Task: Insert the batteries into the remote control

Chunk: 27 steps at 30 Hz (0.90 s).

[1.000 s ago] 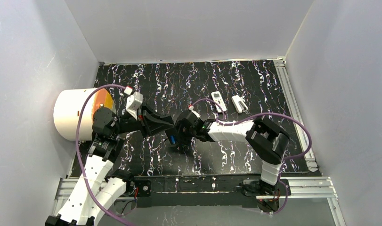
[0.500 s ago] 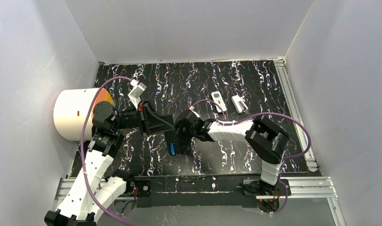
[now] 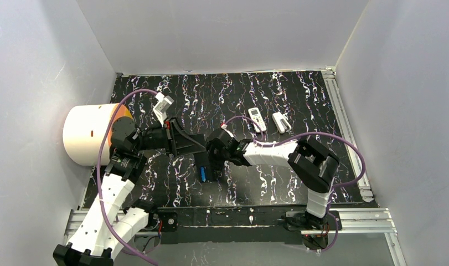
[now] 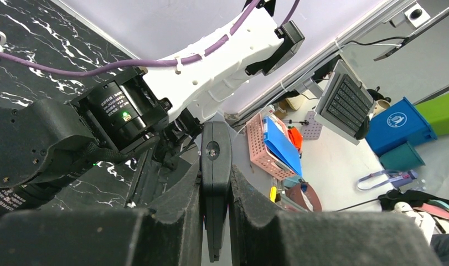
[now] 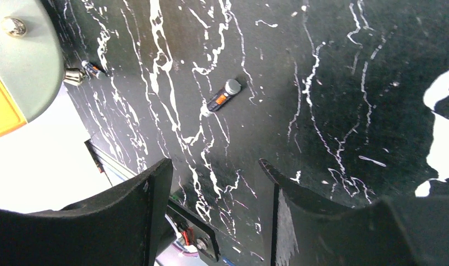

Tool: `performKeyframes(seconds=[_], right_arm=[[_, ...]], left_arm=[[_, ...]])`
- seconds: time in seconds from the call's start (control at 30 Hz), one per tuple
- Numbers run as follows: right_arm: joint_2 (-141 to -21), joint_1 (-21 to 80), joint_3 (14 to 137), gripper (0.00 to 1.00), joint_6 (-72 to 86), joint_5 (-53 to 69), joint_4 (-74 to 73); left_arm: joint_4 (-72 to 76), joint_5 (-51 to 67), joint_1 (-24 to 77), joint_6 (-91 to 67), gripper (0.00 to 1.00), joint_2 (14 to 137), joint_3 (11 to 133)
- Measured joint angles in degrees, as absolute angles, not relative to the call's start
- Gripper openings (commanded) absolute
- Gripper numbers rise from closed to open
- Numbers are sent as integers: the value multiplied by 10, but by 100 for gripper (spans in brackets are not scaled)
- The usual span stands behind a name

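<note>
I judge this to be midway through loading. The blue battery [image 3: 202,173] sits in what looks like the black remote [image 3: 197,163], which my left gripper holds up off the tabletop [image 3: 266,183] near the middle, just below my two wrists. My right gripper [image 5: 213,166] hovers over bare tabletop with its jaws apart and nothing between them.

My left gripper [image 4: 215,188] is clamped narrow on a thin black piece [image 4: 213,149], held edge-on and lifted off the tabletop. I take it for that same remote, though I cannot be sure from this angle.

The right wrist view shows a dark battery [image 5: 222,96] with an orange band lying loose ahead of the fingers. Another small battery [image 5: 93,69] lies farther off, close against the white drum [image 3: 86,141].

Next I would bring the right gripper over the dark battery, line the jaws across its short width and pinch it. It is small and round, so it may roll away if I touch down off-centre. The left gripper should keep the remote steady.
</note>
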State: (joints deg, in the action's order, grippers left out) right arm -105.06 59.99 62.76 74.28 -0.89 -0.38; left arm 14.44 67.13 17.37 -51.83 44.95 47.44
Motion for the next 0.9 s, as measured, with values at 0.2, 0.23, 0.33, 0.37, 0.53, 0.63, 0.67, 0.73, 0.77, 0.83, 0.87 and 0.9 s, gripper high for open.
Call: performKeyframes(seconds=[0.2,0.23,0.33,0.37,0.53,0.63,0.67,0.73,0.77,0.83,0.87,0.9], right_arm=[[-1057,601,656,65,724,-16,-23],[-1059,601,662,65,719,-20,-29],[-1068,604,677,65,705,-34,-46],[-1072,605,683,64,701,-40,-52],[-1096,616,716,64,674,-70,-78],[-1110,621,741,64,636,-90,-96],[-1112,623,750,64,617,-94,-102],[-1117,624,772,65,567,-97,-110],[-1120,624,787,66,534,-97,-114],[-1125,624,809,68,470,-95,-117],[-1126,624,818,69,421,-90,-119],[-1126,624,821,69,393,-88,-121]], left_arm=[[66,602,174,-432,0,425,479],[30,570,174,-400,0,417,482],[-66,459,174,-324,0,391,490],[-92,417,174,-304,0,382,490],[-177,241,174,-250,0,330,490],[-205,156,174,-233,0,299,490],[-213,136,174,-229,0,291,490],[-223,109,174,-218,0,284,490],[-227,102,174,-213,0,283,490],[-239,89,174,-204,0,287,490],[-245,85,174,-200,0,291,490],[-249,82,174,-197,0,293,490]])
